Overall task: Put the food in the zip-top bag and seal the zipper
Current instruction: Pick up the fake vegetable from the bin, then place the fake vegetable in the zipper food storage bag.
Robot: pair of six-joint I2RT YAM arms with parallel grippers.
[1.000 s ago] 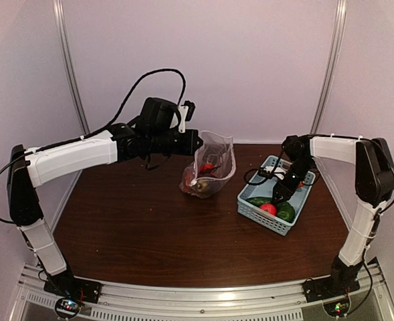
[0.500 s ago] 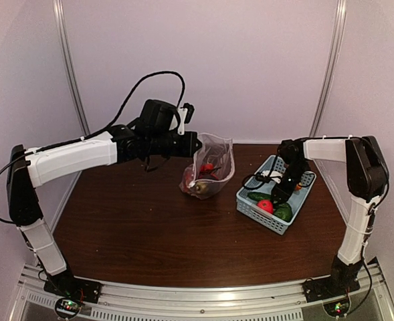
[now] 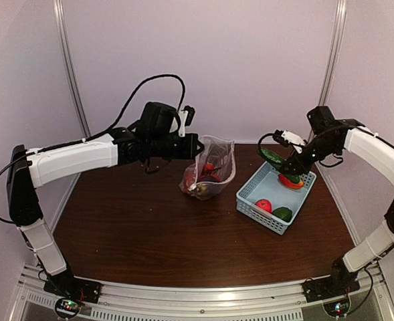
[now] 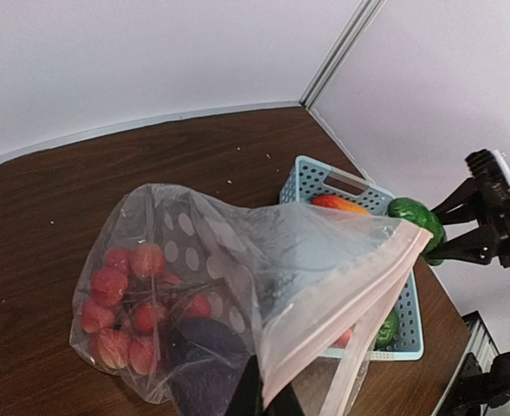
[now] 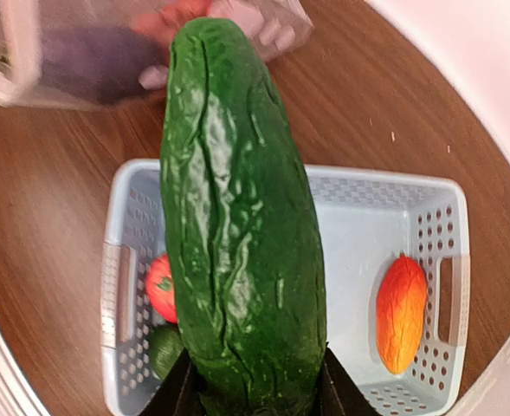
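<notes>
1. The zip-top bag (image 4: pixel 194 251) stands on the far middle of the table (image 3: pixel 150 234), its mouth raised and gaping toward 3 o'clock in the top view.
2. The zipper (image 4: pixel 350 303), a whitish strip, runs along the raised edge.
3. Inside the bag lie a cluster of small red fruits (image 4: pixel 129 295) and, at its 4 o'clock in the left wrist view, a dark purple eggplant (image 4: pixel 207 347).
4. The left gripper (image 4: pixel 263 400) is clamped on the bag's upper edge and holds it up.
5. The right gripper (image 5: pixel 255 390) is closed around one end of the green cucumber (image 5: pixel 237 243), which hangs in the air at 3 o'clock of the bag, above the basket's far rim.
6. The light-blue basket (image 3: pixel 250 200) sits at 4 o'clock of the bag, just beside it.
7. In the basket are a red tomato (image 5: pixel 161 288), a green lump (image 5: pixel 164 347) touching it, and an orange-red piece (image 5: pixel 402 312) at the opposite end.
</notes>
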